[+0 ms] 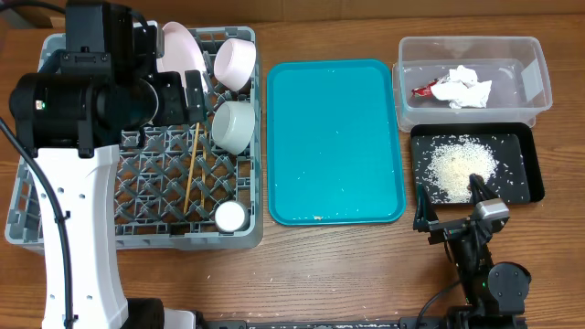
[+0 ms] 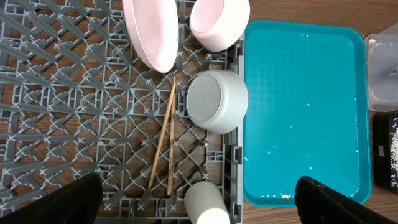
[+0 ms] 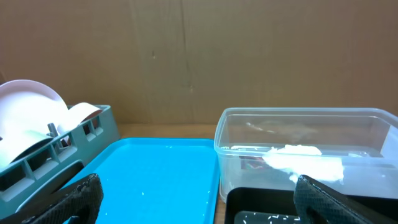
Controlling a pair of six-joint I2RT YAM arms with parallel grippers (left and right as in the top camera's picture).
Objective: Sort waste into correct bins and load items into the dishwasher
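Overhead: plate (image 1: 175, 46), cup (image 1: 229, 216) and chopsticks (image 1: 192, 164) sit in the rack (image 1: 151, 178); napkin (image 1: 464, 90) in the tub (image 1: 539, 64), rice (image 1: 462, 166) on the black tray (image 1: 530, 183). Left wrist: left gripper (image 2: 199, 182) spread wide, empty, above the cup; lowering could topple it. Right wrist: right gripper (image 3: 199, 182) spread, empty, facing the tub; advancing could shove it.

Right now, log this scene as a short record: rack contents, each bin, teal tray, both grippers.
dish rack: pink plate, pinkish bowl, grey-green bowl, white cup, chopsticks
clear tub: napkin, red wrapper
black tray: rice
teal tray: a few stray grains
left gripper: open, above the rack, holding nothing
right gripper: open, at the black tray's near edge, holding nothing
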